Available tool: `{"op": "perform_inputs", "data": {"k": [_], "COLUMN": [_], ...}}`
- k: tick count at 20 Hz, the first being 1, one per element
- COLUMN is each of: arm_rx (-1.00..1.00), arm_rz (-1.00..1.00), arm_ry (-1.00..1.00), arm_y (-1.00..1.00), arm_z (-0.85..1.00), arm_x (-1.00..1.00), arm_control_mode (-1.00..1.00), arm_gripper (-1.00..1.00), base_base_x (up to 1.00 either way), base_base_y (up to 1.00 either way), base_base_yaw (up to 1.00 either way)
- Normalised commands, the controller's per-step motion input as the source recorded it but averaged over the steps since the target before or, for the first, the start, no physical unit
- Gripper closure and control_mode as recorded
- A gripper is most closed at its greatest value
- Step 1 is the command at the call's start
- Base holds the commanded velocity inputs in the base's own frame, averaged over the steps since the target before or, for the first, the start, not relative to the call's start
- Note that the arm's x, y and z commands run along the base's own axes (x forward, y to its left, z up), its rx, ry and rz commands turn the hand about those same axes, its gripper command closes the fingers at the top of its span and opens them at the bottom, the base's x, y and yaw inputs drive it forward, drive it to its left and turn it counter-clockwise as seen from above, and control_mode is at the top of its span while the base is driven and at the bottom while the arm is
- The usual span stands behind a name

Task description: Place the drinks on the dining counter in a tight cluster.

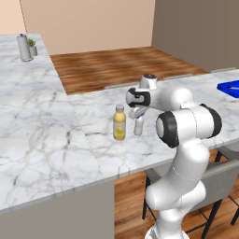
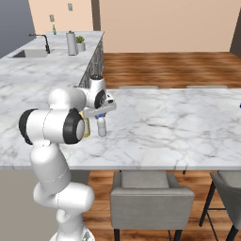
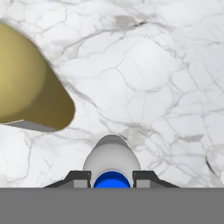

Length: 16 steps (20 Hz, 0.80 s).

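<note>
The clear plastic bottle with a blue cap (image 2: 101, 127) was held clenched at its neck by the tool (image 3: 111, 177), apparently just above the white marble desk (image 2: 179, 127). The stout yellow juice bottle (image 1: 119, 123) stood just beside the tool; clustering was judged partly done, with the release outstanding.

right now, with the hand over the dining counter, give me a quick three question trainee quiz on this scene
1. True or false: the hand is shut on the clear bottle.
2. Which drink stands beside it on the dining counter? A) a green glass bottle B) the yellow juice bottle C) a red can
3. Fill in: the clear bottle's cap is ____.

Key: 1 true; 2 B; 3 blue
</note>
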Motion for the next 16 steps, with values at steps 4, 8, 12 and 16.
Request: {"op": "perform_inputs", "data": {"k": [4, 8, 12, 16], "arm_rx": [0.0, 0.0, 0.0, 0.0], "arm_rz": [0.0, 0.0, 0.0, 0.0], "arm_ry": [0.0, 0.0, 0.0, 0.0], "arm_y": [0.0, 0.0, 0.0, 0.0], "arm_z": [-0.06, -0.18, -0.12, 0.0], "arm_x": [0.0, 0.0, 0.0, 0.0], "arm_control_mode": [-1.0, -1.0, -1.0, -1.0], "arm_gripper": [1.0, 1.0, 1.0, 1.0], "base_base_x": [0.0, 0.0, 0.0, 0.0], "base_base_y": [0.0, 0.0, 0.0, 0.0], "base_base_yaw": [0.0, 0.0, 0.0, 0.0]}}
